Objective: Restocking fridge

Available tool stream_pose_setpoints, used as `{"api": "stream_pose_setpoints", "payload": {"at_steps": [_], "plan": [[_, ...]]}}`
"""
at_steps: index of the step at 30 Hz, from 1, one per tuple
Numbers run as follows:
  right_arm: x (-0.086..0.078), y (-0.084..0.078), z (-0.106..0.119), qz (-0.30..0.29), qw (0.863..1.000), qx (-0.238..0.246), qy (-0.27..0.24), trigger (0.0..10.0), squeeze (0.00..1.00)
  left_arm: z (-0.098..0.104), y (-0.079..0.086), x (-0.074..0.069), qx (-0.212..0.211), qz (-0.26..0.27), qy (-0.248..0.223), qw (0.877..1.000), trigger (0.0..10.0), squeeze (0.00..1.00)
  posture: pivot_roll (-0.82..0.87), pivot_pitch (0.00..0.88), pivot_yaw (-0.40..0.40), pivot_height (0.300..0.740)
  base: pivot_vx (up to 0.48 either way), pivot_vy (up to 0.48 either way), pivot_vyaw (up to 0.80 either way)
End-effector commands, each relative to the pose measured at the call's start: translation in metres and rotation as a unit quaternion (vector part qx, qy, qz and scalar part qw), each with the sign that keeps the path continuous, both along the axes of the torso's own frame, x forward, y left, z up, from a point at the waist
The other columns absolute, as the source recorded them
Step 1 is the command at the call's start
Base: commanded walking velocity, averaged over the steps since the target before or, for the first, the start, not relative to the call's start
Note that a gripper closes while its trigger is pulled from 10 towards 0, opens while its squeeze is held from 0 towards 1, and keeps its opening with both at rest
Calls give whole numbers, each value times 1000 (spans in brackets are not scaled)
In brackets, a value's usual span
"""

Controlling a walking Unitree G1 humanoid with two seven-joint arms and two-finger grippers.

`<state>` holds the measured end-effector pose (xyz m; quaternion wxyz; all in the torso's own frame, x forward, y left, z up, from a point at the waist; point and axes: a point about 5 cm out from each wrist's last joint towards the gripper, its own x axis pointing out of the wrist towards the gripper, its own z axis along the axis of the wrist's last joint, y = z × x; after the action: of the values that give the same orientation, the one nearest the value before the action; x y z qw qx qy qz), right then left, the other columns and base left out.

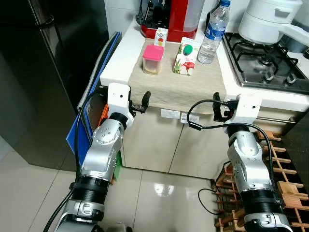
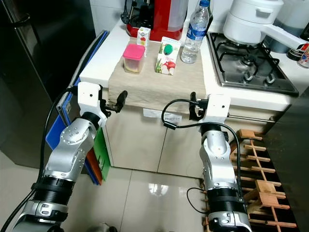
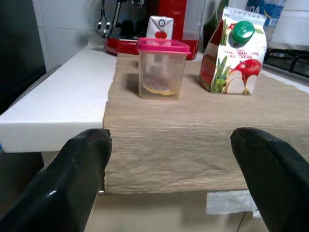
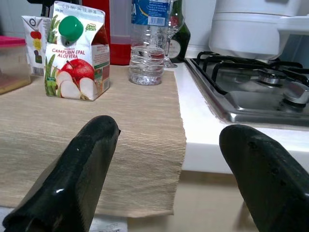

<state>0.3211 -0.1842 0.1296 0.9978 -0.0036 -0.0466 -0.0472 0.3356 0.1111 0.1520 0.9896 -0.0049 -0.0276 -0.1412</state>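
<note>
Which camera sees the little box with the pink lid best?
The left wrist view: the pink-lidded box is close, its contents showing through clear walls. Both eye views show it small, from above; the right wrist view catches its edge.

Both silver arms are raised forward, bent at the elbow. The left gripper (image 1: 143, 102) and right gripper (image 1: 218, 107) hold their black fingers spread apart, gripping nothing.

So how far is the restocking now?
Nothing looks done yet. The pink-lid box, juice carton, small carton and bottle all stand on the counter mat. Left gripper and right gripper are open at its edge, holding nothing.
</note>
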Motion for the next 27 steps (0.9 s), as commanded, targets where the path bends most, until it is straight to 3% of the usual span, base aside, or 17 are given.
{"api": "stream_pose_setpoints", "payload": {"at_steps": [1,9,17,25,27], "plan": [[-3,-5,-2,-11,1000,-6,9,10000,0,3,-8,2,-7,-19,1,1000,10000,0,-53,0,-27,740,0,0,0],[-3,-5,-2,-10,1000,-14,13,10000,0,4,-10,2,-6,-20,-10,1000,10000,0,-62,0,-31,740,0,0,0],[-1,-1,-4,-2,1000,-17,20,10000,0,10,-10,3,-7,-13,-25,1000,10000,0,-60,0,-33,740,0,0,-698],[1,3,-2,12,999,-24,18,10000,0,10,-2,4,-8,31,-32,999,10000,0,-55,0,-41,740,0,0,0],[2,4,-1,17,999,-25,17,10000,0,14,3,5,-9,68,-44,997,10000,0,-54,0,-45,740,0,0,0]]}}
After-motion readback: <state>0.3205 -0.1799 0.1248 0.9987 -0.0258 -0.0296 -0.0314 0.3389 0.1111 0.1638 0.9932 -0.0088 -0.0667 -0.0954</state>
